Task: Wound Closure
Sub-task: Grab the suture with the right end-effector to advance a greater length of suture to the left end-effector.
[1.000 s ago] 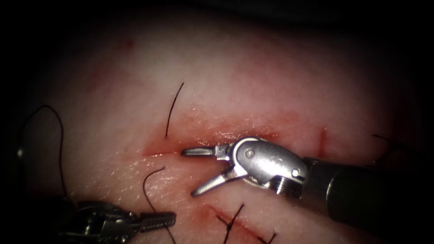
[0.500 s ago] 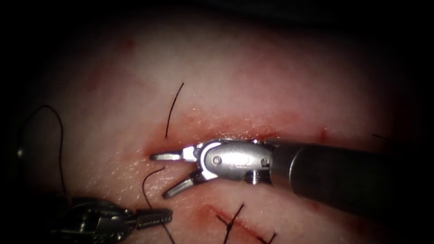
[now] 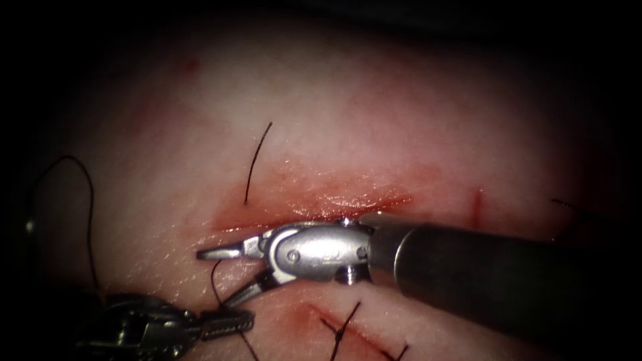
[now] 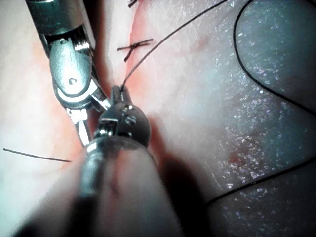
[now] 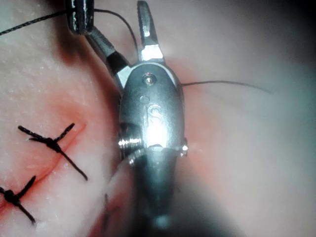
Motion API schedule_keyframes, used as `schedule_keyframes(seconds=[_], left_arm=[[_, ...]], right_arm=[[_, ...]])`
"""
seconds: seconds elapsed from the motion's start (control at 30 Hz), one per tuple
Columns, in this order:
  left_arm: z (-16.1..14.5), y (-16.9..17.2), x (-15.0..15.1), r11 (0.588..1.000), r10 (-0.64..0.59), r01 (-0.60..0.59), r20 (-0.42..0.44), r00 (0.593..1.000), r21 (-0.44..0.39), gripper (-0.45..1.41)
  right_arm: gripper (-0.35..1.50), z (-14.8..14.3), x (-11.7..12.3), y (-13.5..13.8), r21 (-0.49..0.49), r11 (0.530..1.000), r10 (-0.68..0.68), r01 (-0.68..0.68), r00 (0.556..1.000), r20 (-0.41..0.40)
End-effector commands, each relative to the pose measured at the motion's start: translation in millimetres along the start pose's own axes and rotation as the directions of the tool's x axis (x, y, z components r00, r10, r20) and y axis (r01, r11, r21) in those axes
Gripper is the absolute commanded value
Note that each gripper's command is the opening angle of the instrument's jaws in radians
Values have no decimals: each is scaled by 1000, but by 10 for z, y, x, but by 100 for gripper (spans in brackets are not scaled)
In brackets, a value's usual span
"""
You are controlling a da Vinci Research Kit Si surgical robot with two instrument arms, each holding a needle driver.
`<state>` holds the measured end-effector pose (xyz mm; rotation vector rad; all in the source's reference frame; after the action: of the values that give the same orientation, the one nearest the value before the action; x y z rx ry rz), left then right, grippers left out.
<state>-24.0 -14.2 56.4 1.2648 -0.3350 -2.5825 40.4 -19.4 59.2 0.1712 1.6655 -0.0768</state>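
The cut (image 3: 314, 206) runs across the tissue (image 3: 374, 120), wet with red fluid. My right tool (image 3: 214, 279) lies along it from the right, jaws open and holding nothing. A strand of thread (image 3: 214, 271) passes between those jaws (image 5: 123, 34). Below and to the left, my left tool (image 3: 231, 322) is shut on that thread (image 4: 148, 52), right at its tip (image 4: 118, 94). The right tool's open jaws (image 4: 91, 114) sit close beside it. A loose thread tail (image 3: 257, 160) stands out of the tissue above the cut. I cannot tell where the needle is.
A long thread loop (image 3: 87, 200) lies on the tissue at the far left. Tied stitches (image 3: 344, 327) with short cut ends close the nearer stretch of the wound (image 5: 52, 143). Another thread end (image 3: 562, 202) shows at the far right.
The right tool slid left and slightly down along the cut, jaws still open, until the thread held by the left tool lay between them. The left tool stayed nearly still.
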Motion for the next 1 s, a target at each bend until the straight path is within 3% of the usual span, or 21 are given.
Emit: schedule_keyframes(seconds=[0.03,0.07,0.1,0.33,0.4,0.5,0.53,0.57,0.63,0.7,1.0], left_arm=[[9,-1,-2,1000,2,-2,-1,1000,2,-45],[9,-1,-2,1000,2,-2,-1,1000,2,-45],[9,-1,-2,1000,2,-2,-1,1000,2,-45],[10,-1,-4,1000,2,-2,-5,1000,4,-45],[10,-2,-5,1000,7,-7,-7,1000,16,-13],[11,-2,-5,998,-21,22,-16,1000,57,71],[12,-2,-5,996,-24,25,-21,1000,81,81],[15,-2,-3,991,-34,38,-35,999,130,73],[18,-2,0,989,4,5,-56,998,149,52],[25,-1,7,987,71,-53,-116,991,151,44],[47,8,8,983,118,-92,-162,980,160,42]], right_arm=[[52,8,-2,3,-5,1000,1,-1,1000,3],[19,7,-1,2,-16,1000,14,-14,1000,12],[-35,8,0,2,-27,999,38,-38,999,18],[-35,14,1,-5,5,998,70,-70,996,57],[-35,10,-3,-2,3,997,77,-77,995,58],[-35,1,-8,5,-29,994,106,-104,991,78],[-35,-2,-10,8,-38,994,108,-105,991,83],[-35,-9,-17,14,-54,991,123,-119,988,90],[-35,-18,-26,20,-72,988,144,-137,985,99],[-35,-31,-45,32,-96,980,186,-176,977,108],[-35,-47,-78,66,-144,957,268,-251,957,113]])
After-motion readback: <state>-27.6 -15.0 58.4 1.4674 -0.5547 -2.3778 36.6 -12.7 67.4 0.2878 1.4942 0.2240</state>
